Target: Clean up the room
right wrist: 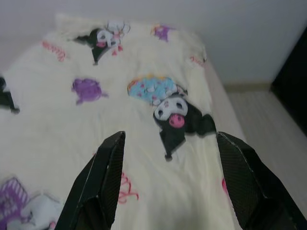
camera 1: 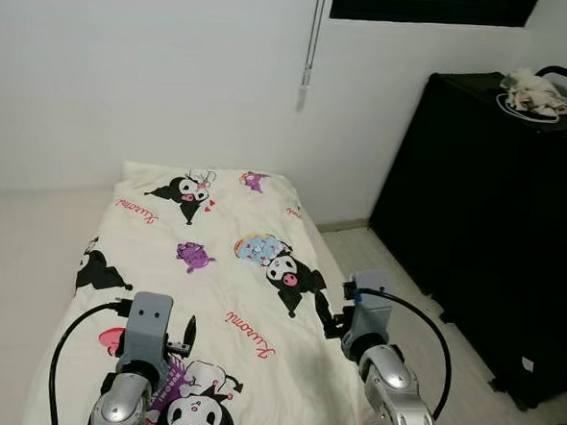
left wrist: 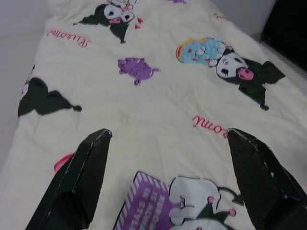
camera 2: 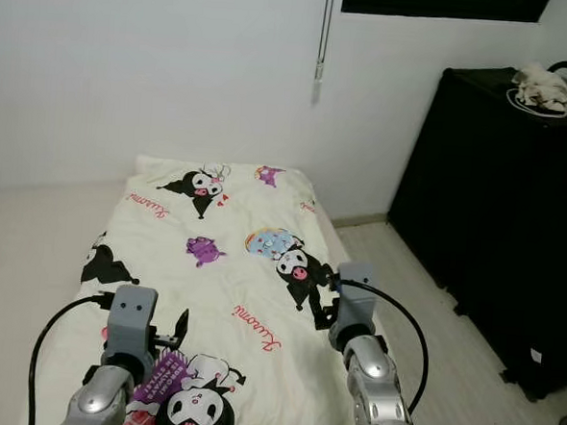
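A cream blanket (camera 1: 220, 233) printed with black, purple and blue cartoon figures lies spread flat over a low bed that runs away from me to the white wall. Both arms reach over its near end. My left gripper (left wrist: 168, 132) hovers open above the blanket near a purple and black print (left wrist: 144, 201), holding nothing. Over the blanket's right edge my right gripper (right wrist: 170, 135) is also open and empty, facing a black and white figure (right wrist: 175, 117). Neither gripper touches the fabric.
A tall black dresser (camera 1: 484, 234) stands along the right wall, with a pale crumpled cloth and a dark handle (camera 1: 536, 93) on top. Light floor (camera 1: 423, 298) runs between bed and dresser. A blind cord (camera 1: 306, 79) hangs on the far wall.
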